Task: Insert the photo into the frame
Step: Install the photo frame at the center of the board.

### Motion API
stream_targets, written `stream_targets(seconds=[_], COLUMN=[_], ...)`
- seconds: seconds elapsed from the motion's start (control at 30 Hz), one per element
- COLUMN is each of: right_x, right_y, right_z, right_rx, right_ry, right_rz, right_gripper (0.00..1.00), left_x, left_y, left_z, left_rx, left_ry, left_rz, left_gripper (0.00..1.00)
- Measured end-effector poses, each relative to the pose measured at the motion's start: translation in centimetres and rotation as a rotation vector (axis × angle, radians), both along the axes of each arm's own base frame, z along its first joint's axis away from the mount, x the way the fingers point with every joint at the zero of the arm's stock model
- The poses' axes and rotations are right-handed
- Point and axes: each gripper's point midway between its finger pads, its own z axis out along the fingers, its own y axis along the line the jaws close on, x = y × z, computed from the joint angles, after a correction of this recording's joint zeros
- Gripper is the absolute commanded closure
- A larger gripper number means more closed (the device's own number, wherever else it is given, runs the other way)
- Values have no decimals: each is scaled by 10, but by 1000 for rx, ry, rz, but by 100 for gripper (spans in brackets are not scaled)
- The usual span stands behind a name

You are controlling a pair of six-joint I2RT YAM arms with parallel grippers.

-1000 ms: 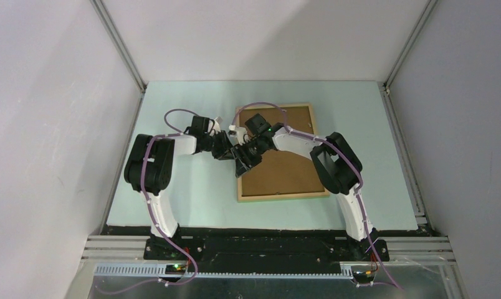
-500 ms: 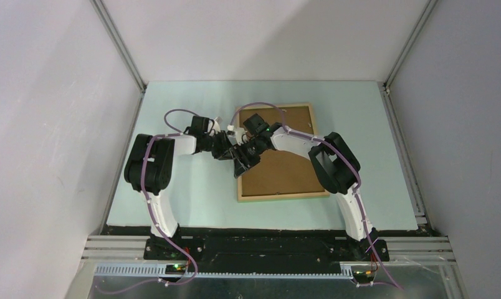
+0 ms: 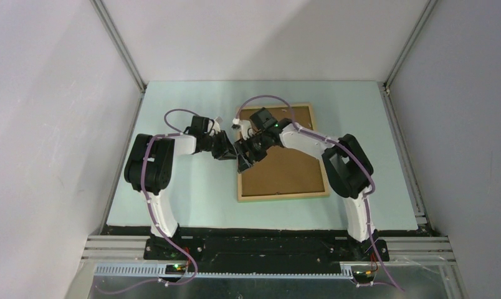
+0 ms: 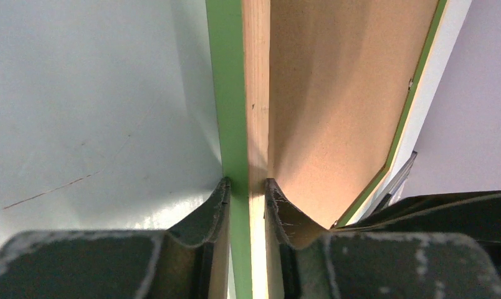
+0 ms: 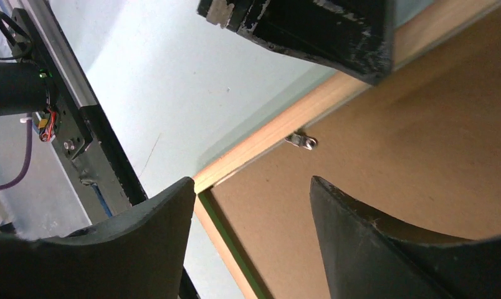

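Pale wood frame (image 3: 283,195) back-up on tabletop (image 3: 186,199), brown backing board (image 3: 285,171) inside | left fingers (image 4: 201,221) pinch its left rail | right fingers (image 5: 360,218) just spread wider, empty, above board | photo unseen; board-seating probably ending

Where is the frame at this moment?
In the top view the frame lies back up, right of centre on the table, its left rail pinched by the left gripper. The right gripper hovers open over that same edge.
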Motion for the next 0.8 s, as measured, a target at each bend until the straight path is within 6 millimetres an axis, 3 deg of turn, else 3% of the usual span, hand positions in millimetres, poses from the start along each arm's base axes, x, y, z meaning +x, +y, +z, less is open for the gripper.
stream_targets(seconds=[0.2, 0.33, 0.63, 0.8], right_x=[22, 52, 135, 177], right_y=[-24, -53, -154, -200], right_z=[36, 50, 40, 22], right_rx=[24, 16, -143, -250], right_ry=[-101, -160, -266, -300], right_rz=[-53, -138, -393, -501], right_gripper=[28, 30, 34, 34], left_x=[0, 0, -1, -4], left_y=[0, 0, -2, -6], left_z=[1, 0, 1, 1], left_rx=[5, 13, 45, 61], left_ry=[-7, -8, -17, -25], left_rz=[-14, -34, -89, -119], left_gripper=[100, 100, 100, 100])
